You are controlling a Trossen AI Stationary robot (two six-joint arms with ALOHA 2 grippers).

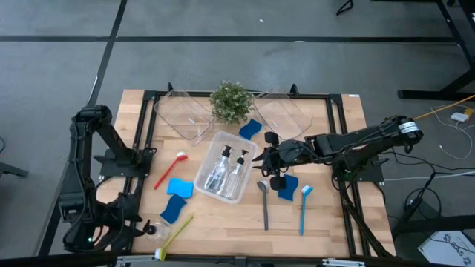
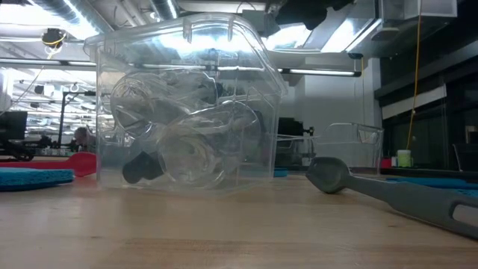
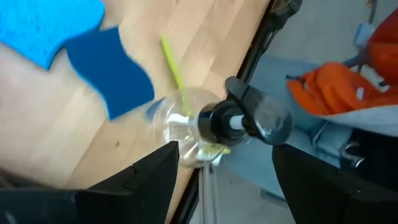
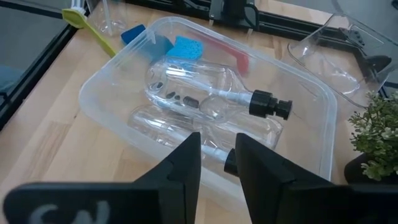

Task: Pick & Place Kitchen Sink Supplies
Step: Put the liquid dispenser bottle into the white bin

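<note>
clear: bare front board | blocked: plant, bins

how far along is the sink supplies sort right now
Done: two pump bottles lie in the clear bin.

In hand: nothing held. The right claw hangs over that bin, nearly closed and empty. The left claw is open over a third pump bottle at the table's front left corner.

Left: that bottle, four blue sponges, and the red, yellow-green, grey and blue brushes.
</note>
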